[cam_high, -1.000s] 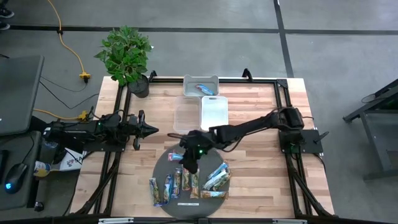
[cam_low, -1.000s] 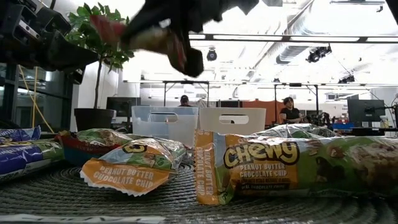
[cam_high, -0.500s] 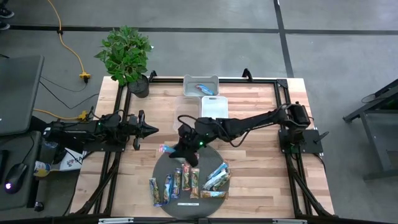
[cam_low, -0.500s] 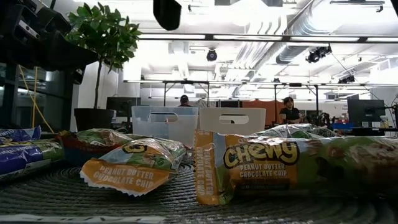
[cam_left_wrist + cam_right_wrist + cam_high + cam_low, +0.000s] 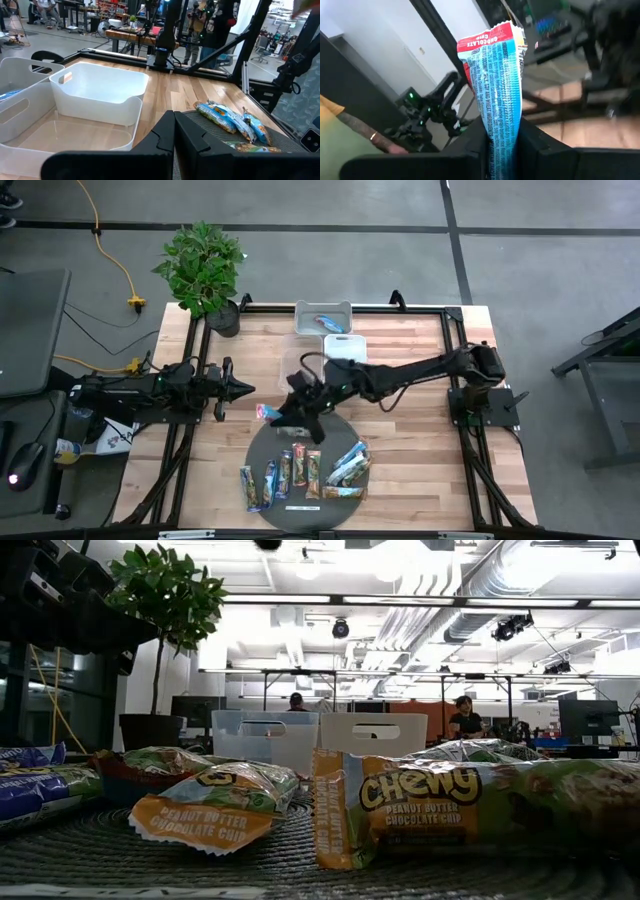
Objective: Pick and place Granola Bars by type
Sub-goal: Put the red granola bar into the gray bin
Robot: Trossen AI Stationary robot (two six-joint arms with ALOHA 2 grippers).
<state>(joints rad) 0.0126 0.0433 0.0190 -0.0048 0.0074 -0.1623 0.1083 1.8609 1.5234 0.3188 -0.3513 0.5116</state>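
Several granola bars point(image 5: 305, 470) in blue, green and orange-brown wrappers lie on a dark round mat point(image 5: 262, 448) near the table's front edge. My right gripper point(image 5: 283, 413) hangs high above the mat's far left rim, shut on one bar point(image 5: 268, 413) whose wrapper shows a red end and blue print point(image 5: 495, 70). Pulled back at the table's left side, my left gripper point(image 5: 240, 388) is shut and empty. One blue bar point(image 5: 327, 321) lies in the far clear bin point(image 5: 322, 308). My right gripper pinches the bar between its two fingers point(image 5: 535, 145) at one end point(image 5: 501, 131). The fingers lie roughly level and point toward the table's left. The rest of the bar sticks out past the fingertips in line with them, lifted clear of the mat, red crimped end point(image 5: 492, 37) farthest out.
A white bin point(image 5: 343, 358) and a clear bin point(image 5: 297, 368) stand side by side behind the mat, with the far clear bin behind them. A potted plant point(image 5: 205, 270) stands at the far left corner. People sit in the room beyond point(image 5: 465, 718).
My right gripper has risen from the mat with the bar and drifted toward the far left, tipping from a downward slant to about level. The bar has come up off the mat and now hangs high, out of the low view.
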